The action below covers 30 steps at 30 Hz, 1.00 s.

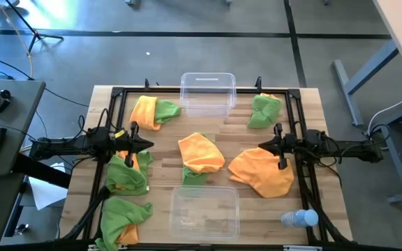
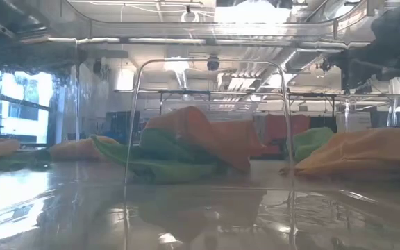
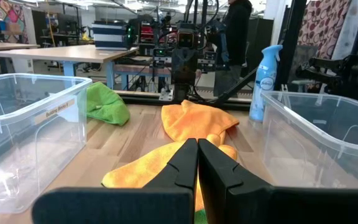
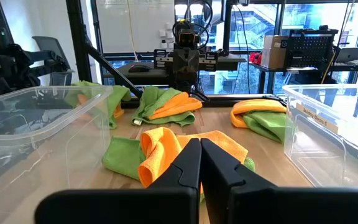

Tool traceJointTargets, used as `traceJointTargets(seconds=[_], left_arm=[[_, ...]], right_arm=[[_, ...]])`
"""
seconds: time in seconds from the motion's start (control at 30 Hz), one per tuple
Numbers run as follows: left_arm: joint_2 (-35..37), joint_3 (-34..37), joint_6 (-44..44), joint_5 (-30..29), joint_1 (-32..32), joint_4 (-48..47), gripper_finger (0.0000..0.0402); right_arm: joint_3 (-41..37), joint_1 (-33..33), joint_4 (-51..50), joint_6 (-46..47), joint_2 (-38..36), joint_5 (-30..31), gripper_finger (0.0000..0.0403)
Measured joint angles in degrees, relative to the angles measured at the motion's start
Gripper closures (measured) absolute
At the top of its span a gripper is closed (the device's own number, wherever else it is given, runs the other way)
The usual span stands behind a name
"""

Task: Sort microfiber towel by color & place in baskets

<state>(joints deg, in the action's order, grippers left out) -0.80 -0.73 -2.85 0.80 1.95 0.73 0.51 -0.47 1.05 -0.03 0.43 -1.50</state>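
Since sorting hasn't begun, left gripper (image 1: 147,145) hovers shut and empty beside the left towels (image 1: 128,174); mixed orange/green towels scattered on the table (image 1: 306,111) between both empty baskets (image 1: 207,91); right gripper (image 1: 262,146) shut, empty.

Two dark arms reach in level from opposite side edges of the table, pointing at each other across its middle. The left gripper (image 1: 147,145) sits near the left edge, fingers pressed together, holding nothing. The right gripper (image 1: 262,146) sits near the right edge, fingers likewise closed and empty. Both wrists are held horizontal above the tabletop.
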Motion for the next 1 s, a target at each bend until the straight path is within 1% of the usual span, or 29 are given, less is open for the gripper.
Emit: traceJointTargets(seconds=[0.8, 1.0], left_arm=[[0.0, 0.0, -0.3, 0.0, 0.0, 0.3, 0.0401], [0.0, 0.0, -11.2, 0.0, 0.0, 0.9, 0.0401]], right_arm=[[0.0, 0.0, 0.0, 0.0, 0.0, 0.0, 0.0402], [0.0, 0.0, 0.0, 0.0, 0.0, 0.0, 0.0402]])
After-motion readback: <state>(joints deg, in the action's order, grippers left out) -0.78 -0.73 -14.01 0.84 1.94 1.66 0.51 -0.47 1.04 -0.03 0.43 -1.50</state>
